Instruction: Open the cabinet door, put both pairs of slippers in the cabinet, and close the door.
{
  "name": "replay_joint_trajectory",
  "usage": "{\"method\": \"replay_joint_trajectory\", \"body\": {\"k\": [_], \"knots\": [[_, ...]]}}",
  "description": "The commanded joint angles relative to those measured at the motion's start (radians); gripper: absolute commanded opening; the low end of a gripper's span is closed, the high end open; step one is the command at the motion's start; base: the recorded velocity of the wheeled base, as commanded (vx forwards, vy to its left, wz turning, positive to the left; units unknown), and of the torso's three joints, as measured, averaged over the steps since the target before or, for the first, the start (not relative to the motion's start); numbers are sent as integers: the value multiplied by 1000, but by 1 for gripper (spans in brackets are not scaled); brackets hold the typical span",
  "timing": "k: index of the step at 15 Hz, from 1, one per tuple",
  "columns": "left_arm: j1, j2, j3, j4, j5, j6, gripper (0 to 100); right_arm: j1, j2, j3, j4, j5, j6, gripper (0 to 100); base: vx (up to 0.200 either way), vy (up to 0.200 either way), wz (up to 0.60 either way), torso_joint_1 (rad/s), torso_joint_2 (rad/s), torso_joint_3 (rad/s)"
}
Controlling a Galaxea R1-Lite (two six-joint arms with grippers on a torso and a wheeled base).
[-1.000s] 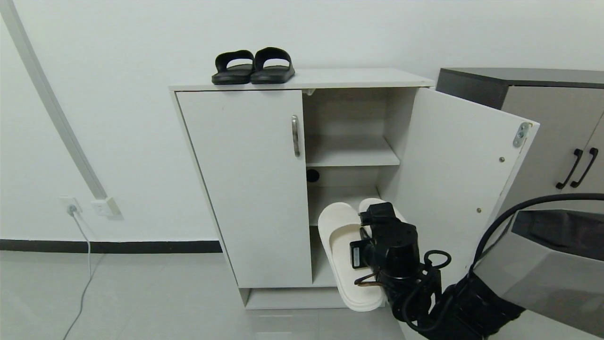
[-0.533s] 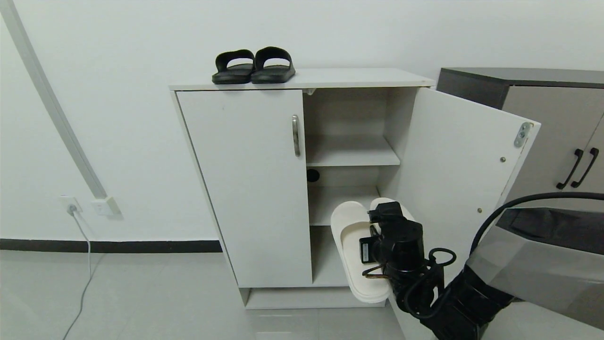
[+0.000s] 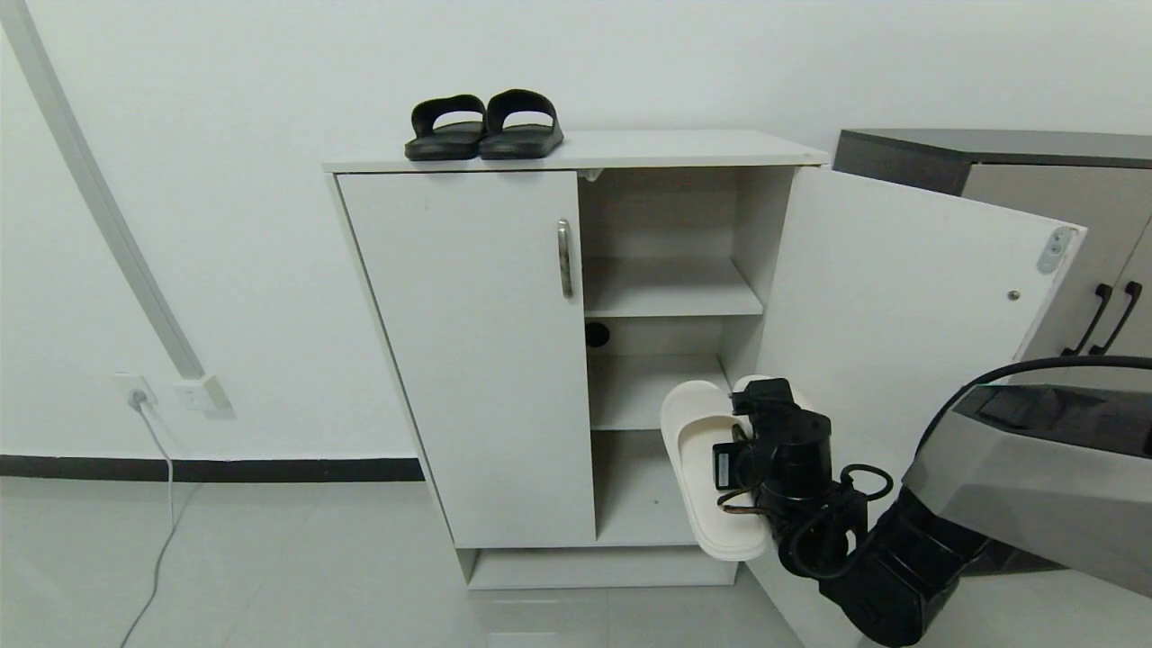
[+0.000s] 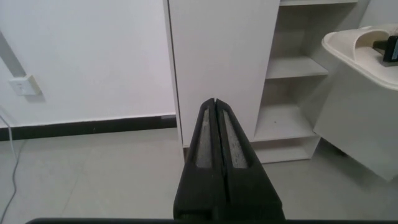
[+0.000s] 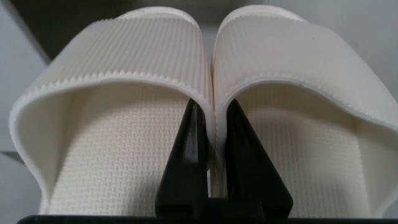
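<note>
The right gripper (image 5: pixel 208 115) is pinching both white slippers (image 3: pixel 706 468) by their inner straps, holding them as one pair before the open cabinet (image 3: pixel 670 290). The left gripper (image 4: pixel 214 109) is idling closed, empty.

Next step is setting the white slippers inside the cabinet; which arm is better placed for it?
Right. The right arm has its jaws shut on the white slippers, held just before the open side of the cabinet, door swung wide. The left arm hangs back from it, jaws shut on nothing.
</note>
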Motion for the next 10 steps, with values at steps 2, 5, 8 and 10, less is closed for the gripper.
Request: {"method": "replay_joint_trajectory", "body": {"k": [2, 5, 8, 10], "knots": [[0, 2, 0, 0, 0, 0, 0, -6, 10, 12, -23, -3, -2, 0, 0, 0, 0, 0, 0, 0], [0, 2, 0, 0, 0, 0, 0, -3, 10, 12, -29, -3, -2, 0, 0, 0, 0, 0, 0, 0], [0, 2, 0, 0, 0, 0, 0, 14, 10, 18, -31, -3, -2, 0, 0, 0, 0, 0, 0, 0], [0, 2, 0, 0, 0, 0, 0, 81, 27, 12, -29, -3, 1, 0, 0, 0, 0, 0, 0, 0]]}}
